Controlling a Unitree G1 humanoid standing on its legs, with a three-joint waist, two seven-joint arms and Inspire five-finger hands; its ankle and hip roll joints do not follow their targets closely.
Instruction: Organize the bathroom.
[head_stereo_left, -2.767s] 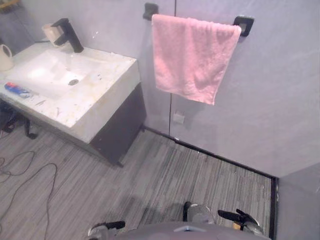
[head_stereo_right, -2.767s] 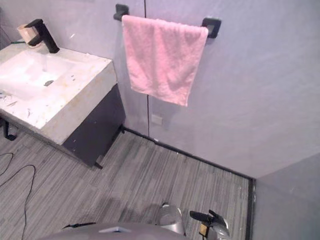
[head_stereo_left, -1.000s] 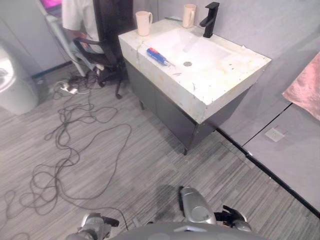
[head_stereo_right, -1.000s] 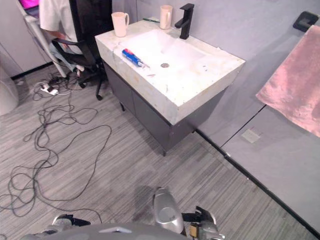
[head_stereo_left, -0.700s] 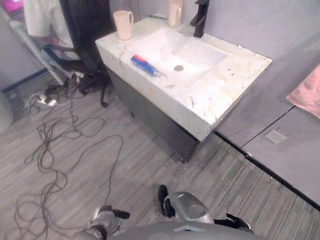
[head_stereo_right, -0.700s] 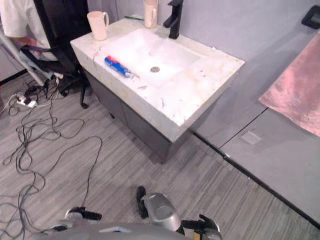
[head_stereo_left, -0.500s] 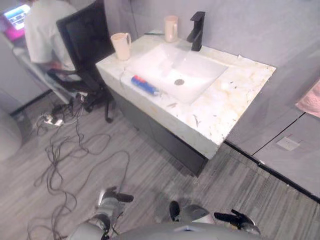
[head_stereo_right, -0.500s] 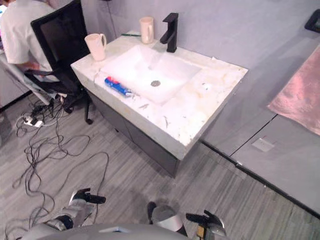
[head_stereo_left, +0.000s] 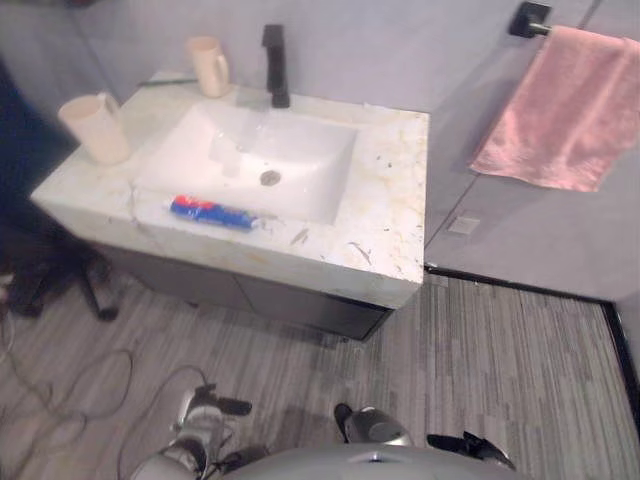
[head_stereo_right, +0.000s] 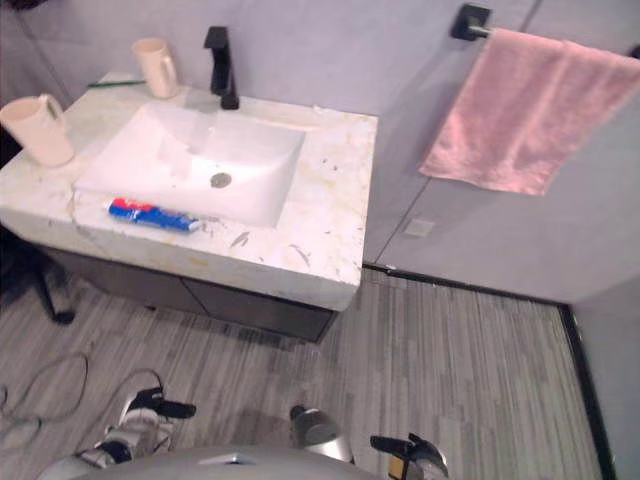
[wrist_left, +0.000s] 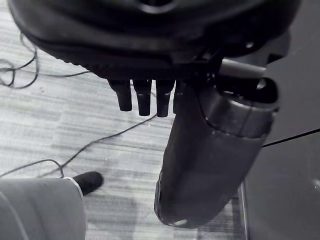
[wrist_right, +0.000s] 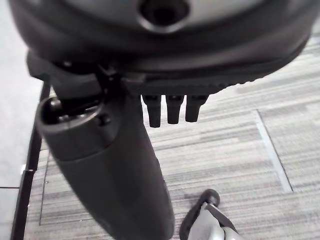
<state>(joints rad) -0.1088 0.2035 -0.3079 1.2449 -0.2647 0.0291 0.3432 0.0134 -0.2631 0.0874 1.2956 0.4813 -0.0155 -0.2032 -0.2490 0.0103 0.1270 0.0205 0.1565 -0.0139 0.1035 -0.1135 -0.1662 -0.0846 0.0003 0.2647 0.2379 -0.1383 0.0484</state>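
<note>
— Since half a second ago the head camera has swung; the sink counter (head_stereo_left: 400, 200) itself has not moved. From the eye views, the toothpaste tube (head_stereo_left: 212, 212) lies far ahead of the left hand (head_stereo_left: 215, 407).

— Risk?

— I judge a long reach could roll the smooth round tube off the marble edge. Wrist views: left hand (wrist_left: 142, 97) and right hand (wrist_right: 170, 110) have straight fingers, holding nothing.
</note>
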